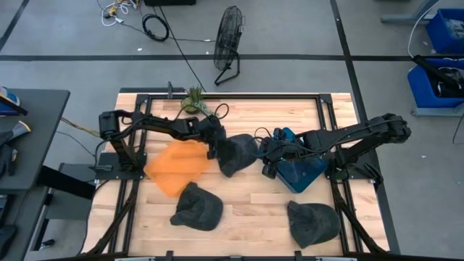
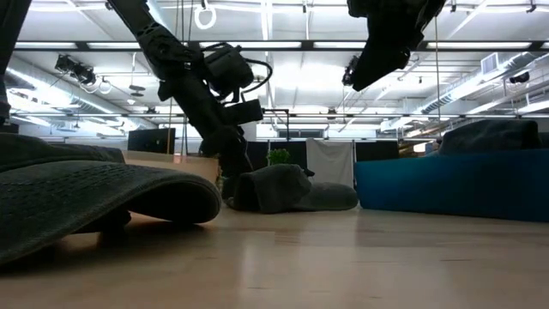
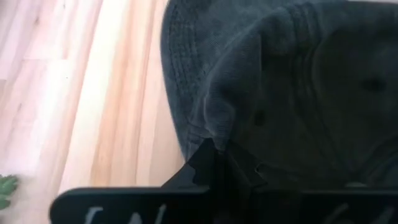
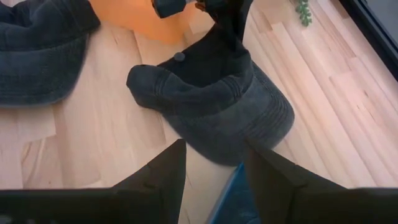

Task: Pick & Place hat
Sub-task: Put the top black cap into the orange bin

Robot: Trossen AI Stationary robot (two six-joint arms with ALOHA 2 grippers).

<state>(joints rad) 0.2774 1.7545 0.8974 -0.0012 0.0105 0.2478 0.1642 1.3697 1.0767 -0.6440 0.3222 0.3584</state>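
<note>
A dark grey cap lies on the wood table between the two arms, its brim toward the right arm. My left gripper is down at the cap's left side, shut on its crown. My right gripper hovers open above the table just right of the cap, over the edge of a blue bin. In the right wrist view, its fingers frame the cap without touching it. In the low view the cap rests on the tabletop and the right gripper hangs high. My left gripper pinches a bunched fold of the cap's crown between its two fingers, at the side away from the brim. The fingers come slanting down from the table's left. The cap's underside sits on the table, with the crown fabric crumpled toward the fingers.
An orange bin stands left of the cap under the left arm. Two more dark caps sit near the front edge; one fills the low view's left. A small green plant stands at the far edge.
</note>
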